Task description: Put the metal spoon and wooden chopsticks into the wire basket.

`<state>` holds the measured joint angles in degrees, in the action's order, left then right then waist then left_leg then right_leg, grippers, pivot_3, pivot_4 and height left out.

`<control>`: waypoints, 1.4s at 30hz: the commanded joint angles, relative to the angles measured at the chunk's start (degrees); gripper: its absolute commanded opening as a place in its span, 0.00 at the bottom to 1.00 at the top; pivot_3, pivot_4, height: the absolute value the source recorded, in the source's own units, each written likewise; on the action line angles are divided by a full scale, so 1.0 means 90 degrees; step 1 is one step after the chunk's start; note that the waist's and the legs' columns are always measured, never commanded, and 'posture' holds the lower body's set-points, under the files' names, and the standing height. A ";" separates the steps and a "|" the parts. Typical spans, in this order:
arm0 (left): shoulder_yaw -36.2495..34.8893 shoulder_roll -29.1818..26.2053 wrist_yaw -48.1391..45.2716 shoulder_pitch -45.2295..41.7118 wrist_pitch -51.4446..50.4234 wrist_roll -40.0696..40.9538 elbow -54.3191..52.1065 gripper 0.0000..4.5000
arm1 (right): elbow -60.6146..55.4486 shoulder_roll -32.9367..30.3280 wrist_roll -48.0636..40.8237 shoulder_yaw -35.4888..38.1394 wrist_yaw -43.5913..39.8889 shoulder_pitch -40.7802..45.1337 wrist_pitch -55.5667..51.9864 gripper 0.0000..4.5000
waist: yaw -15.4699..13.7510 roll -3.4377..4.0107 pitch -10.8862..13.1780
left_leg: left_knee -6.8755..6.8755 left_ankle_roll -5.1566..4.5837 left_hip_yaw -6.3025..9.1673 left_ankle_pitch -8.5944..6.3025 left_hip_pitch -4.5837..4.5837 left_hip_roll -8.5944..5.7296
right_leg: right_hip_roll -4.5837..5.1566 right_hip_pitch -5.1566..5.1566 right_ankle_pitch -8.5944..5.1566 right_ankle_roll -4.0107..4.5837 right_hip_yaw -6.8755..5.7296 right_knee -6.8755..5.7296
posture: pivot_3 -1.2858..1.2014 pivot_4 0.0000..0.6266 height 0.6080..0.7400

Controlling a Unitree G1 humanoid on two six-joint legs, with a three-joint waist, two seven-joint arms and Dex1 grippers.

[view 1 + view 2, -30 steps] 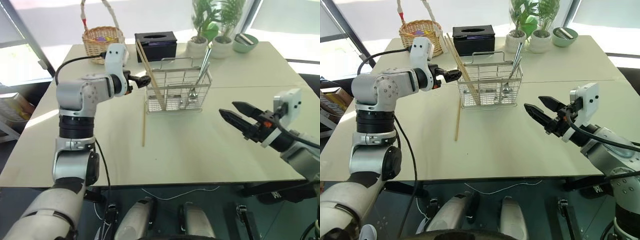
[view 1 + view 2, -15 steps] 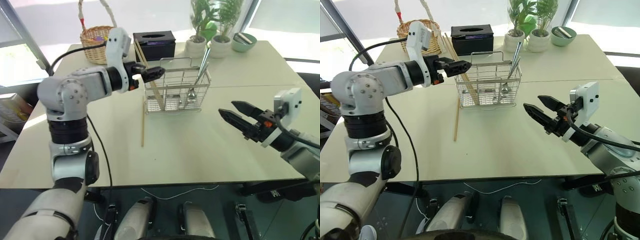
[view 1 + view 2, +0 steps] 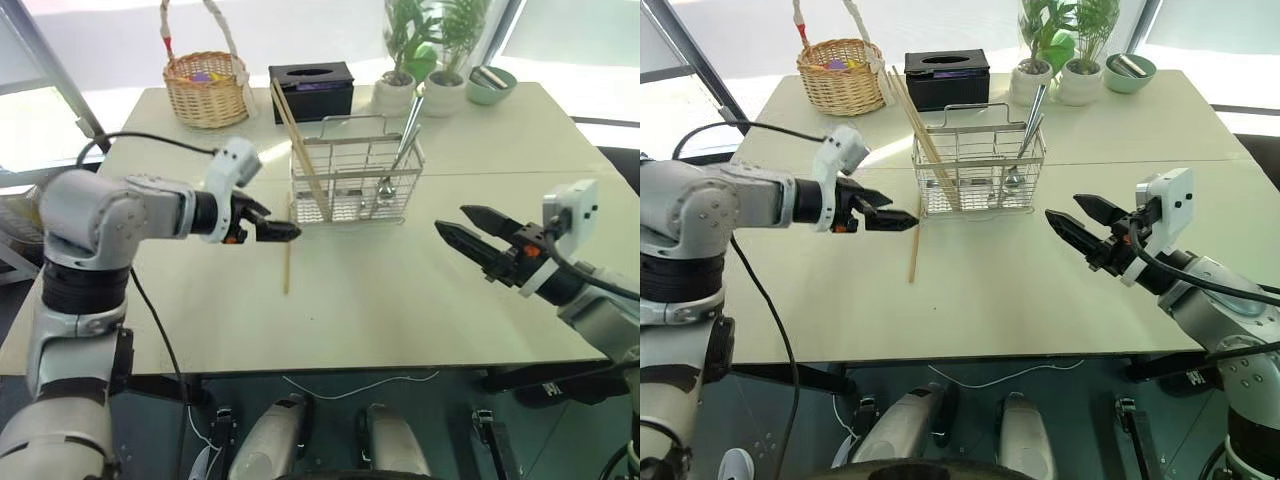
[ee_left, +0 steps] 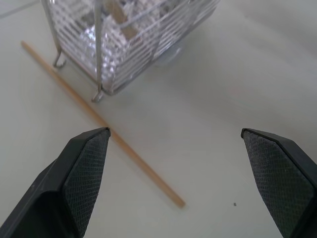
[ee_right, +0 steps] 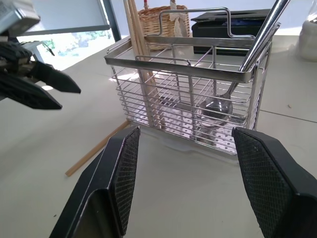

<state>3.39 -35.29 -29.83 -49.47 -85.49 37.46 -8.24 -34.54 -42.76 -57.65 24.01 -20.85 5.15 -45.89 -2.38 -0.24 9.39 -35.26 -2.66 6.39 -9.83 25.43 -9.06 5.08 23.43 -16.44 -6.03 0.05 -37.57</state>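
The wire basket [image 3: 355, 182] stands mid-table. The metal spoon [image 3: 405, 140] leans in its right end, bowl down [image 5: 218, 106]. Wooden chopsticks [image 3: 300, 150] lean in its left end, and one more chopstick [image 3: 287, 262] lies flat on the table in front of the basket's left corner. My left gripper [image 3: 285, 228] hovers just left of that loose stick, tilted down and open; in its wrist view the stick [image 4: 143, 166] runs between the spread fingers [image 4: 174, 132]. My right gripper [image 3: 450, 220] hangs open and empty to the right of the basket, pointing at it [image 5: 185, 130].
A round wicker basket [image 3: 205, 85] with a tall handle, a black tissue box [image 3: 312, 88], two potted plants [image 3: 400, 60] and a green bowl [image 3: 490, 85] line the far edge. A seam crosses the table [image 3: 520, 175] to the right of the wire basket.
My left arm has pulled back from the wire basket's top and come down towards the loose chopstick, its open gripper now tilted downward. The right arm has not moved.
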 commanded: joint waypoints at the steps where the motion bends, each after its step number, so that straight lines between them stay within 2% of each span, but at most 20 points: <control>1: -0.0277 0.0753 0.1010 0.0066 0.0008 -0.0718 0.0674 0.99 | -0.0237 0.0040 -0.0150 0.0073 0.0096 0.0111 0.0068 0.68 | -0.0001 0.0000 0.0000 | 0.0001 0.0000 0.0000 0.0000 0.0000 0.0000 | 0.0001 -0.0003 0.0000 0.0001 -0.0001 0.0004 | 0.52 0.24 0.89; 4: -0.0433 0.1330 0.1385 0.0111 0.0055 -0.0954 0.0930 0.99 | -0.0277 0.0073 -0.0197 0.0068 0.0188 0.0106 0.0071 0.68 | 0.0012 -0.0005 0.0003 | -0.0002 -0.0001 -0.0001 0.0000 0.0006 -0.0001 | 0.0002 -0.0008 0.0002 -0.0002 0.0000 0.0015 | 0.52 0.24 0.89; 10: -0.0475 0.1900 0.1891 0.0049 0.0042 -0.1449 0.1499 0.99 | -0.0394 0.0126 -0.0283 0.0042 0.0327 0.0045 0.0091 0.68 | 0.0012 -0.0008 0.0004 | 0.0013 0.0000 0.0001 0.0001 0.0007 0.0000 | -0.0002 0.0005 0.0012 -0.0020 -0.0001 0.0010 | 0.52 0.24 0.89; 24: 0.0024 0.2222 0.1863 -0.0193 -0.0086 -0.1914 0.2417 0.99 | -0.0497 0.0146 -0.0328 0.0019 0.0318 -0.0155 0.0138 0.68 | 0.0001 0.0008 -0.0006 | 0.0002 0.0002 0.0000 0.0000 -0.0011 0.0000 | -0.0001 -0.0016 0.0012 -0.0014 -0.0003 0.0011 | 0.52 0.24 0.89; 27: 0.0046 0.2256 0.1818 -0.0281 -0.0050 -0.1982 0.2599 0.79 | -0.0566 0.0045 -0.0474 0.0021 0.0141 -0.0276 0.0055 0.68 | 0.0005 0.0009 -0.0008 | 0.0001 0.0001 -0.0001 0.0000 -0.0015 -0.0001 | 0.0001 -0.0013 0.0013 -0.0015 -0.0003 0.0012 | 0.52 0.24 0.89; 29: 0.0047 0.2291 0.1791 -0.0336 -0.0023 -0.2044 0.2694 0.58 | -0.0763 -0.0095 -0.0656 0.0043 -0.0139 -0.0521 -0.0026 0.68 | 0.0002 0.0009 -0.0008 | 0.0001 0.0002 -0.0001 0.0000 -0.0015 -0.0001 | 0.0001 -0.0017 0.0013 -0.0015 -0.0003 0.0012 | 0.52 0.24 0.89; 33: 0.0022 0.2358 0.1745 -0.0423 0.0078 -0.2139 0.2867 0.10 | -0.1162 -0.0416 -0.0916 0.0074 -0.0628 -0.1081 -0.0088 0.68 | -0.0022 0.0010 -0.0009 | 0.0001 0.0001 0.0001 0.0000 -0.0012 -0.0001 | 0.0003 -0.0013 0.0014 -0.0020 -0.0009 0.0015 | 0.52 0.24 0.89; 34: 0.0011 0.2368 0.1732 -0.0437 0.0095 -0.2155 0.2901 0.01 | -0.1181 -0.0456 -0.0947 0.0088 -0.0658 -0.1138 -0.0081 0.68 | -0.0019 0.0010 -0.0009 | 0.0001 0.0001 0.0001 0.0000 -0.0011 -0.0001 | 0.0004 -0.0013 0.0013 -0.0020 -0.0010 0.0019 | 0.52 0.24 0.89; 42: -0.0090 0.2431 0.1715 -0.0484 0.0055 -0.2278 0.3011 0.01 | -0.1150 -0.0576 -0.1049 0.0148 -0.0646 -0.1206 -0.0007 0.68 | -0.0018 0.0009 -0.0008 | 0.0001 0.0001 0.0000 -0.0001 -0.0011 -0.0002 | 0.0008 -0.0022 0.0015 -0.0021 -0.0011 0.0042 | 0.52 0.24 0.89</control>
<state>1.69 -14.67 -13.48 -54.33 -83.53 16.51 17.40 -43.68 -47.35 -66.07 23.54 -26.71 -6.05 -47.18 -2.54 -0.16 9.32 -35.25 -2.66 6.38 -9.84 25.33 -9.07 5.16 23.23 -16.31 -6.22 -0.05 -37.20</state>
